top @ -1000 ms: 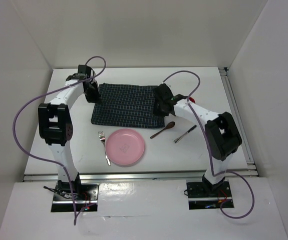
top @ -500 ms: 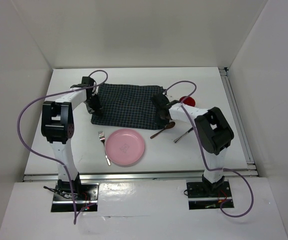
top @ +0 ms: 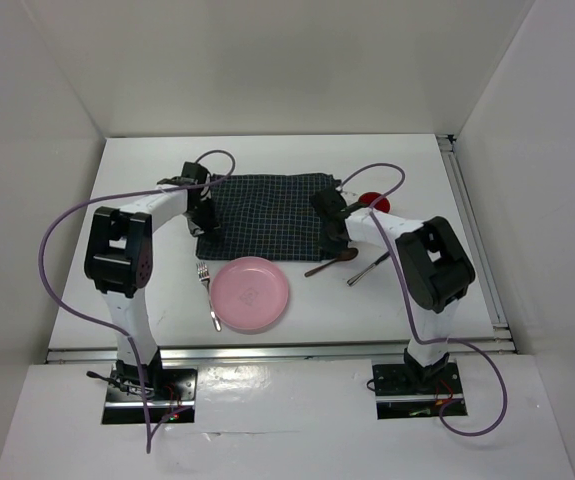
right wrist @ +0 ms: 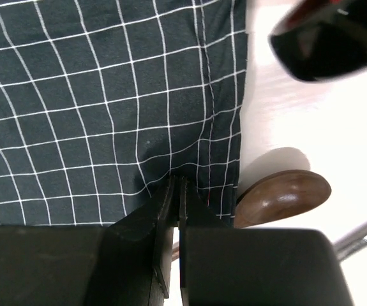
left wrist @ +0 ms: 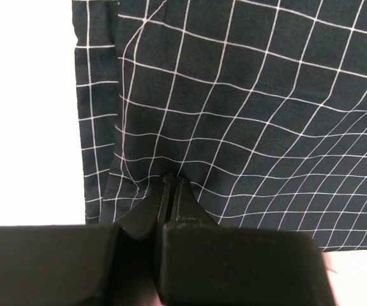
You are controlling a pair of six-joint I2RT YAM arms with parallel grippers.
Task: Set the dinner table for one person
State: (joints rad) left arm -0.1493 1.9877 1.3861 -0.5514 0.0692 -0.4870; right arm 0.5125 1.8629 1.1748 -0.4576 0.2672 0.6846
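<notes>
Where plain white walls box it in, the dinner table spreads matte white beneath both arms. Across its middle lies the navy checked cloth mat. The left gripper is clamped tight on a pucker of fabric near the mat's left edge, and the right gripper likewise near its right edge. A pink plate sits just nearer than the mat, with a fork to its left and a wooden spoon beside the right gripper.
</notes>
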